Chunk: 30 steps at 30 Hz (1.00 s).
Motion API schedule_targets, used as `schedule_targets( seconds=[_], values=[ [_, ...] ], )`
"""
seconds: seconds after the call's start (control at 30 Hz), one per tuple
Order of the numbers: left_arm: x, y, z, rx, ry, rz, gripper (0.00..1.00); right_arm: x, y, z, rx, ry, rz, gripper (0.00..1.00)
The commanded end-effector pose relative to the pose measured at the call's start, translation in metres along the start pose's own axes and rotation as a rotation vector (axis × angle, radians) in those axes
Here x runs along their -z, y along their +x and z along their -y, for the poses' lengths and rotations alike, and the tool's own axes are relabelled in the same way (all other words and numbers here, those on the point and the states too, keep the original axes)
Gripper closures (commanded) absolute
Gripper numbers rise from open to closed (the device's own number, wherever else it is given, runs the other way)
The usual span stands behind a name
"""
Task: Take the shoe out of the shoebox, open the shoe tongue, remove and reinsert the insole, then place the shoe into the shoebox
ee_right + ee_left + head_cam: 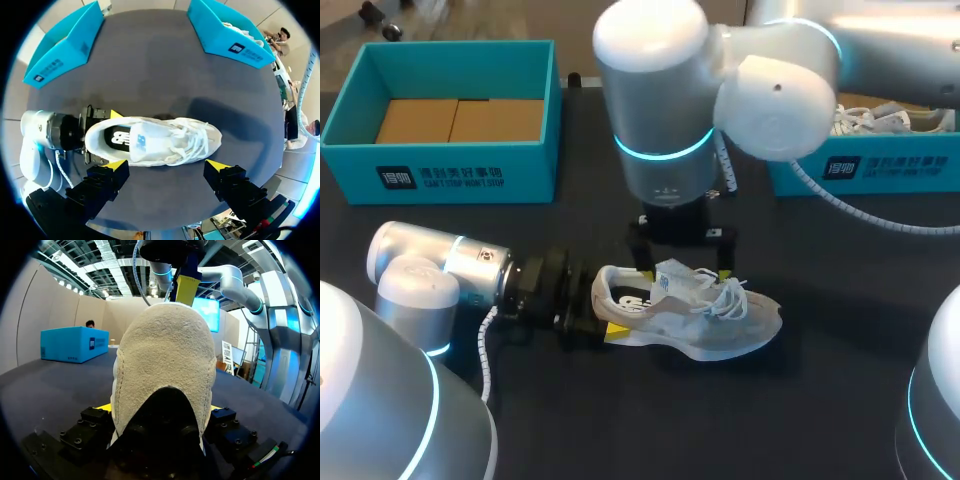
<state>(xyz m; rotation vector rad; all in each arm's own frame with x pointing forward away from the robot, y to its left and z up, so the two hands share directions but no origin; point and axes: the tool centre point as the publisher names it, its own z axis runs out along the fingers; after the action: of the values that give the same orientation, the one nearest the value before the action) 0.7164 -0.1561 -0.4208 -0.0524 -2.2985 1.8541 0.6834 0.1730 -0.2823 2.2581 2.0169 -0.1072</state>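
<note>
Sneaker out of its box: a white mesh sneaker (pixel 690 315) sits upright on the dark desk (pixel 820 400), outside both boxes, with its toe toward the right arm's side. The left tool (pixel 603 312) pinches the heel from two sides. The left wrist view shows little but that rough-textured heel, which fills the space between the fingers, with slivers of yellow tip at either flank. The right wrist view, looking straight down, shows the shoe's inside: a dark insole (pixel 117 137) lies in place at the heel end, with tongue and loose laces ahead of it. The right tool (pixel 167 165) hangs above the sneaker, its fingers spread wide and touching nothing. The head view adds an open teal shoebox (pixel 440 175) with a cardboard liner at far left. A second teal shoebox (pixel 880 170) stands at far right, where another laced shoe (pixel 895 120) is partly hidden behind the right arm. The left tool's far finger is hidden behind the heel there.
</note>
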Motion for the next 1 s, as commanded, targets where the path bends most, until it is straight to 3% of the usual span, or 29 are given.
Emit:
schedule_targets(
  seconds=[0.03,0.37,0.77,1.0],
  values=[
    [0.000,-0.001,-0.002,0.000,0.000,0.002,1.00,-0.004,0.043,0.006,-0.113,-0.013,0.179,0.00],
    [0.000,-0.001,-0.002,0.000,0.000,0.002,1.00,-0.018,0.060,0.008,-0.139,-0.021,0.263,0.00],
    [0.000,-0.001,-0.002,0.000,0.000,0.002,1.00,-0.039,0.052,-0.005,-0.190,-0.031,0.316,0.00],
    [0.000,-0.001,-0.002,0.000,0.000,0.002,1.00,-0.040,0.046,-0.005,-0.220,-0.057,0.345,0.00]
  ],
)
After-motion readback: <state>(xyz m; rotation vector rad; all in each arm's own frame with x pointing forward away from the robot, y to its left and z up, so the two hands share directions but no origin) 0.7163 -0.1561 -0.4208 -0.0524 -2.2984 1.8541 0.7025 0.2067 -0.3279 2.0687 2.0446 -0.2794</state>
